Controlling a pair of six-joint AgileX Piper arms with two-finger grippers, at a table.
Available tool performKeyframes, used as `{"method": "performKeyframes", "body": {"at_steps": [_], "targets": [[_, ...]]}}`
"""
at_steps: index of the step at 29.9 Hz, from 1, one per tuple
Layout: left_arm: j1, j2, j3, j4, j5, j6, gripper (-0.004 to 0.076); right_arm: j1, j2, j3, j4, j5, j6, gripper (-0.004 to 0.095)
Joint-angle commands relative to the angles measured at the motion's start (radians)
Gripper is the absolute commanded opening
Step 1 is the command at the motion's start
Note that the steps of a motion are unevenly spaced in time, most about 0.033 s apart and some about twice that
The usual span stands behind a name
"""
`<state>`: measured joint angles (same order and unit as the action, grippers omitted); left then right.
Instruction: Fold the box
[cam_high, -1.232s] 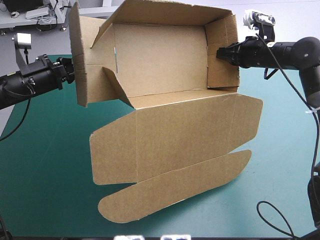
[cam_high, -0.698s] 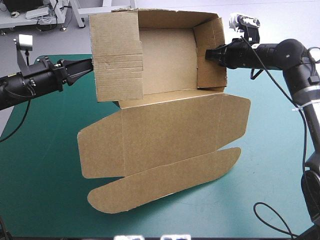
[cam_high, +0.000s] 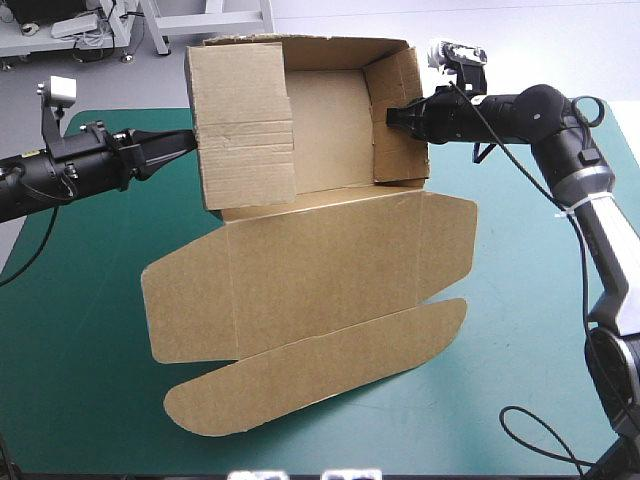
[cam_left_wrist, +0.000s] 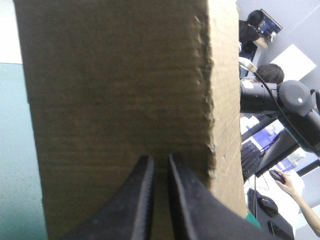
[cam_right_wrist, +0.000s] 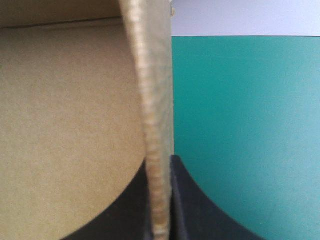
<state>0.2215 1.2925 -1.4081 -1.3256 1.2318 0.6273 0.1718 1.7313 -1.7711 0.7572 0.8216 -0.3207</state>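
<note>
Teal-green cover (cam_high: 80, 330): 1 box (cam_high: 330, 270), 1 left gripper (cam_high: 188, 143) touching, 1 right gripper (cam_high: 390, 116) pinching.

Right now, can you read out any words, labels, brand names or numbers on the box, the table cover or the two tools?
None can be read.
The box: plain brown board in all three views, no print or label.
The cover: plain teal-green, no markings.
The left tool and the right tool: black, no lettering that can be made out.
</note>
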Motion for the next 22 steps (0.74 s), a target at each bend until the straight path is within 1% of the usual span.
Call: {"method": "performKeyframes", "body": {"at_steps": [1,4,6,7,12,16,19,22], "targets": [[-0.037,-0.031,-0.025,-0.061,0.058,-0.002,0.0232,0.001,-0.041,-0.031,0.069,-0.061,0.014,-0.0016],[-0.063,-0.031,-0.025,-0.007,0.057,-0.002,0.0371,0.001,-0.034,-0.031,0.070,-0.062,0.014,-0.0016],[-0.074,-0.031,-0.025,0.025,0.057,-0.002,0.0431,0.001,-0.032,-0.031,0.070,-0.062,0.014,-0.0014],[-0.079,-0.031,-0.025,0.029,0.057,-0.006,0.0444,0.001,-0.032,-0.031,0.070,-0.063,0.014,-0.0014],[-0.083,-0.031,-0.025,0.056,0.041,-0.008,0.0446,0.006,-0.023,-0.031,0.066,-0.059,0.010,-0.0014],[-0.083,-0.031,-0.025,0.147,0.009,-0.028,0.0446,0.062,-0.022,-0.026,-0.020,-0.094,0.017,-0.0008],[-0.083,-0.031,-0.025,0.207,-0.027,-0.075,0.0446,0.105,-0.022,-0.015,-0.031,-0.145,0.019,-0.0009],[-0.083,-0.031,-0.025,0.252,-0.059,-0.099,0.0446,0.136,-0.019,-0.015,-0.044,-0.155,0.019,-0.0008]]}}
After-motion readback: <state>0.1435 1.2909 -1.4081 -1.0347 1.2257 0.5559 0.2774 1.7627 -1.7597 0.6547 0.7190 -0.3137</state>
